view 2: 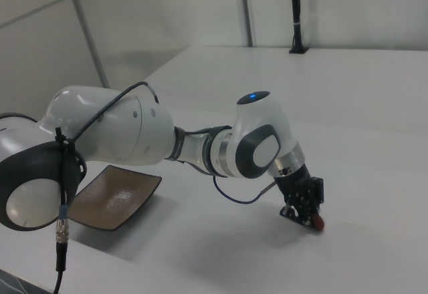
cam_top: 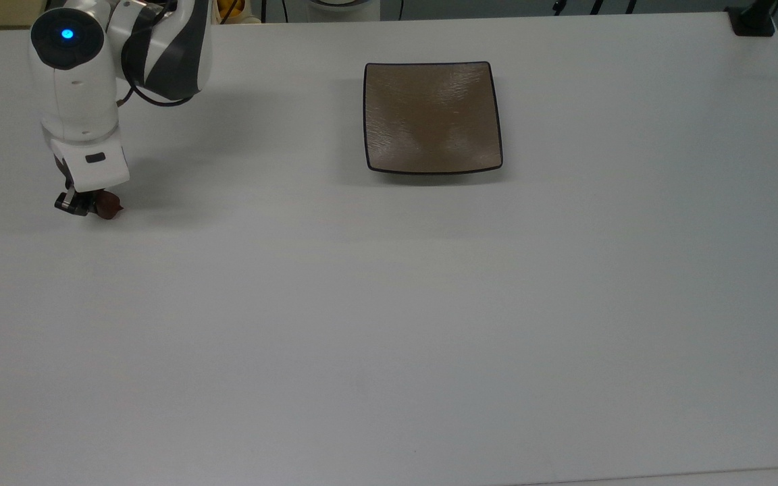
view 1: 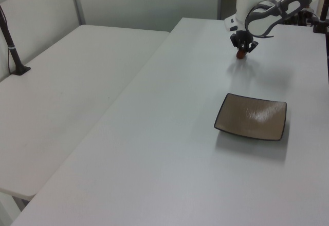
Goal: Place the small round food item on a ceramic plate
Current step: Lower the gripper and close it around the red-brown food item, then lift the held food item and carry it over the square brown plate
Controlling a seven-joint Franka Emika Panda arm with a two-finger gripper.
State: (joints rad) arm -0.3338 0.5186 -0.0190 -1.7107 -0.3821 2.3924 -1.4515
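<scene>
1. One small round food item [cam_top: 109, 203] — a dark reddish-brown lump — sits pinched at the tip of the pincer [cam_top: 86, 203], far from the ceramic plate [cam_top: 432, 117] toward the top view's left. In the right view the lump [view 2: 319, 223] pokes out just below the fingers, at or barely above the bench surface; I cannot tell whether it has left the surface.
2. The pincer [view 1: 240, 50] is drawn together on the lump, its dark fingers hugging either side, pointing steeply down from the white wrist.
3. The plate [view 1: 251, 116] is square, brown and glossy with a thin dark rim and upturned edges. It lies bare on the white bench [cam_top: 389, 304], well apart from the lump, nothing between them.
4. Step in hand, as I judge it: the grasp is made and the lift is at its start — the carry to the plate is not yet done.
5. The next move calls for raising the lump high enough to pass over the plate's raised rim, then travelling toward the plate across the open bench — to the top view's right — and stopping above the plate's middle before letting go.
6. Risk: the lump is small and rounded with a pointed end, so a light pinch might let it twist or slip out on the way.
</scene>
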